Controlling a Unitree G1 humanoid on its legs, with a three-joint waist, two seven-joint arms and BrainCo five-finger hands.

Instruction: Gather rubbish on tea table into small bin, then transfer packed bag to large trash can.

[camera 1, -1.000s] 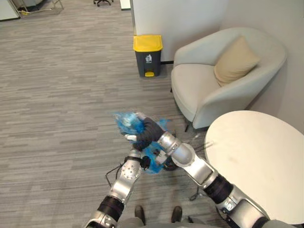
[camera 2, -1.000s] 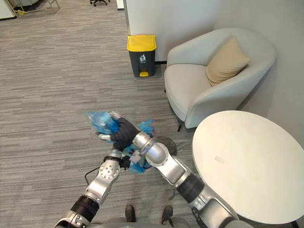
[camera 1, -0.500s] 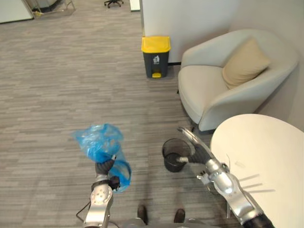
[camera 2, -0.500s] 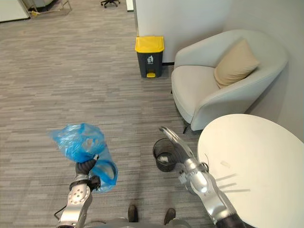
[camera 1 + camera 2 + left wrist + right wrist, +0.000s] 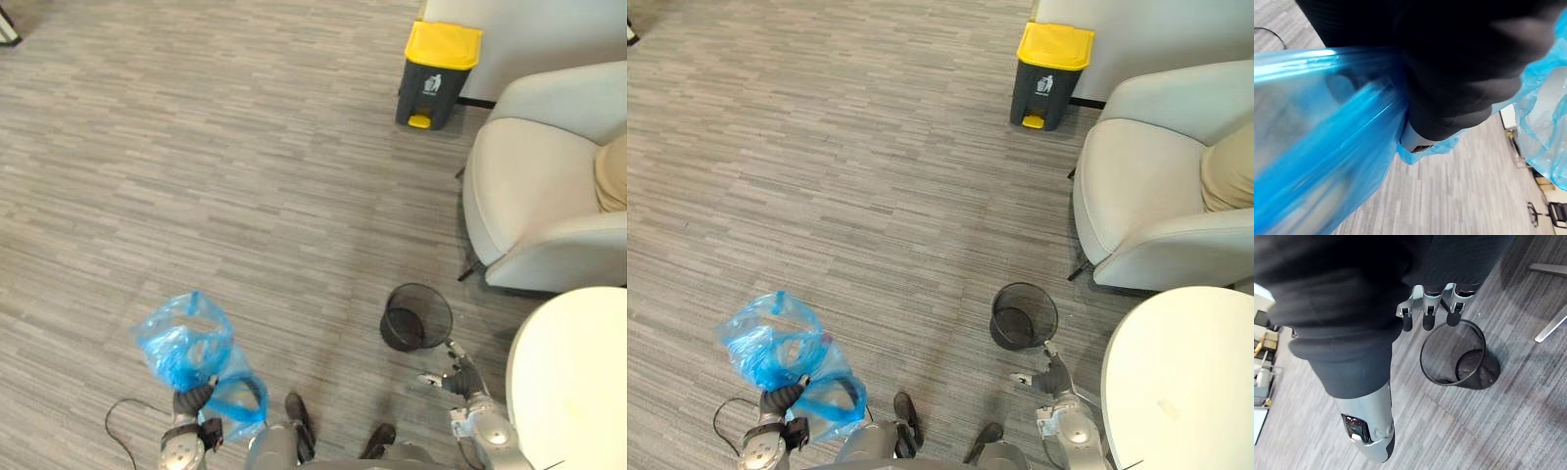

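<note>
1. Blue translucent plastic bag [image 5: 186,348] is held up above the grey striped floor [image 5: 196,147], at the robot's lower left, its puffed top above the fist and a loop of film hanging below.
2. Left hand [image 5: 191,401] is clenched round the bag's bunched neck.
3. Right hand [image 5: 458,377] hangs low on the right, fingers loosely bent and holding nothing, just beside the small black wire-mesh bin [image 5: 402,338].
4. That bin stands upright on the floor between the round white table [image 5: 573,382] and the bag.
5. Dark grey trash can with a yellow lid [image 5: 431,93] stands far off by the wall, beside a pale grey armchair [image 5: 529,196].
</note>
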